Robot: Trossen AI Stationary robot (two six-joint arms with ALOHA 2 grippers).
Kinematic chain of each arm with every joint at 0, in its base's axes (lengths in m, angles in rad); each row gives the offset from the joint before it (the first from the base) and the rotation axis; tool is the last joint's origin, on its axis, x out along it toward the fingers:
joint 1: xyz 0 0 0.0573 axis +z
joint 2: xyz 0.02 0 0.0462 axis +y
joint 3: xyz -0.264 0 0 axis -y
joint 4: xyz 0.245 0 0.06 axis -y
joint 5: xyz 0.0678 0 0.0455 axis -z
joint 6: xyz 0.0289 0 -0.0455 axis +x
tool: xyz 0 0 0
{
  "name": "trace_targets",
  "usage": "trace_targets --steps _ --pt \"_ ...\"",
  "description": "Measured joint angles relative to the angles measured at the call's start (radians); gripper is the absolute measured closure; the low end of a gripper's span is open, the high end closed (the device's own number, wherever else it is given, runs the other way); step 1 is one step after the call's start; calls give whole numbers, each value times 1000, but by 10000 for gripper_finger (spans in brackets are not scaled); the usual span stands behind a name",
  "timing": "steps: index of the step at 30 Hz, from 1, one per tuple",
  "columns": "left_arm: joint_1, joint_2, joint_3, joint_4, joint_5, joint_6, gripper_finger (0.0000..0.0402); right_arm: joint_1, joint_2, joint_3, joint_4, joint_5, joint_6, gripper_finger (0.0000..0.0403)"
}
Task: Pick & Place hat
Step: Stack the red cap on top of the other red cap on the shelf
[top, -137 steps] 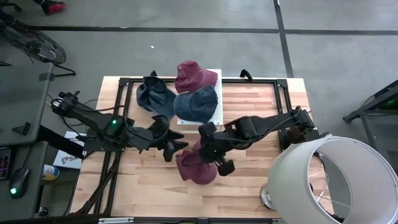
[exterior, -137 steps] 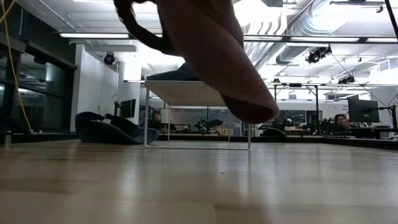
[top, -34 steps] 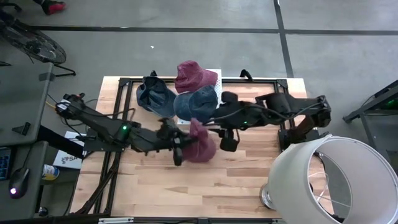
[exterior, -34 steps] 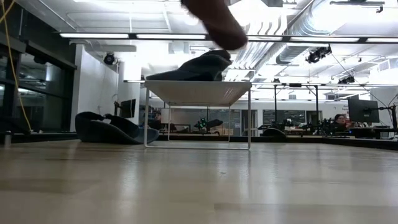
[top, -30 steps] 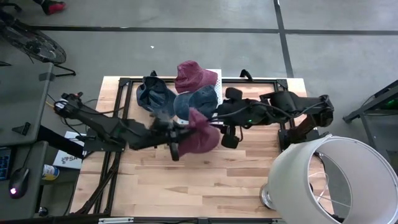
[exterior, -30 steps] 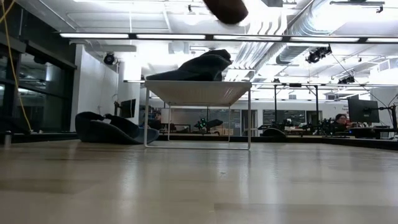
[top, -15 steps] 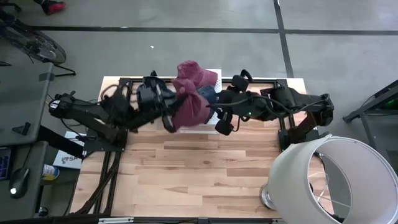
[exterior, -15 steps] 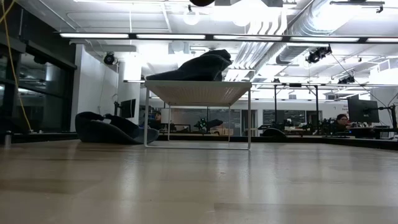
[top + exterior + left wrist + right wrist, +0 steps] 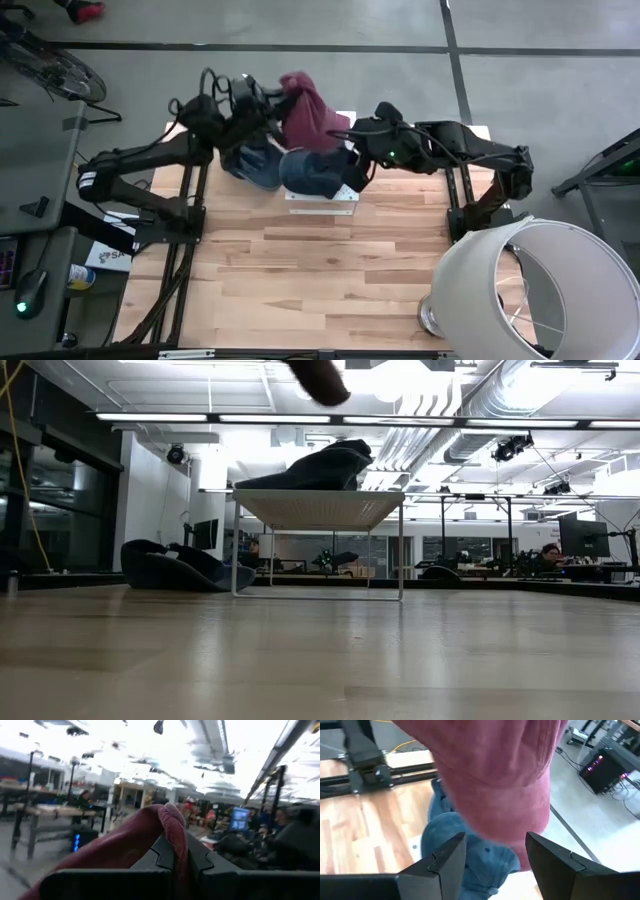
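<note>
A maroon hat (image 9: pixel 308 112) hangs in the air over the far part of the white stand (image 9: pixel 345 198), with my left gripper (image 9: pixel 270 95) shut on it at the table's far edge. Two blue hats (image 9: pixel 315 170) (image 9: pixel 252 160) lie below it, one on the stand and one beside the stand on the table. My right gripper (image 9: pixel 352 172) stands open just right of the hats. In its wrist view the maroon hat (image 9: pixel 505 765) fills the space above its spread fingers. What lies under the held hat is partly hidden. My left gripper pinches a fold of the maroon hat's cloth (image 9: pixel 173 827) between its two fingers. The fingers lie about level and point toward the table's right. The hat is lifted clear and droops from the hold toward the stand.
A large white lamp shade (image 9: pixel 535 290) stands at the near right corner. A black frame rail (image 9: pixel 455 170) runs along the table's right side. The low view shows the stand (image 9: pixel 320 508) with a blue hat (image 9: pixel 312 468) on top.
My left gripper has carried the maroon hat up from mid-table and toward the far edge, swinging it over the stand; the hat stays in the hold. My right gripper, now open, has moved toward the far edge beside it.
</note>
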State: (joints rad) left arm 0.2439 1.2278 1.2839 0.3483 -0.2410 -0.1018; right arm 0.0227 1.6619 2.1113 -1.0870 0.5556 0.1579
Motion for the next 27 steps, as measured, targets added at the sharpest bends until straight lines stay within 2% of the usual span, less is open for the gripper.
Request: trace_targets --steps 9,13,23,27 --pt "216 55 -1 26 167 -141 398 -71 0 0 1 -8 48 203" --pt "270 99 0 82 226 -196 398 -89 0 0 1 -9 57 203" --pt "361 210 0 145 292 -269 398 -97 1 0 1 12 65 203" --pt "386 257 -1 224 336 -306 398 -97 1 0 1 16 62 203"
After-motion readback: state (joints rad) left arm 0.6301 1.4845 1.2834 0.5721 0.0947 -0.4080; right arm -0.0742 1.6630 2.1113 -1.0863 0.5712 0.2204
